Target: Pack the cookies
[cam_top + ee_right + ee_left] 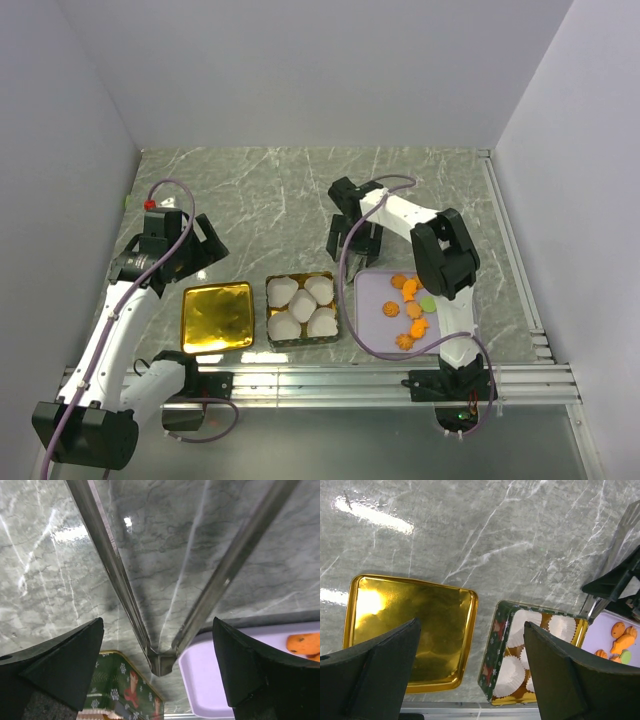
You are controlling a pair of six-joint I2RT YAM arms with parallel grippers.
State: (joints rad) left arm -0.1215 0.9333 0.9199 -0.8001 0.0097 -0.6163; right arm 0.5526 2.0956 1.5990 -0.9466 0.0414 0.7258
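Several orange cookies (pixel 408 308) lie on a lavender tray (pixel 370 310) at the front right; some also show in the left wrist view (pixel 622 639) and one in the right wrist view (pixel 304 642). A green Christmas tin (pixel 334 310) holding white paper cups (pixel 301 300) stands left of the tray. My right gripper (pixel 352 243) is open just behind the tin and tray, its fingers wide apart on either side of metal tongs (pixel 120 580) lying on the table. My left gripper (pixel 205 245) is open and empty, raised behind the gold lid (pixel 217 317).
The gold lid (pixel 410 625) lies flat left of the tin (pixel 492 650). The tongs' hinge sits between the tin's corner (pixel 120 685) and the tray's corner (pixel 215 680). Grey walls close in the marble table on three sides; a metal rail runs along the front.
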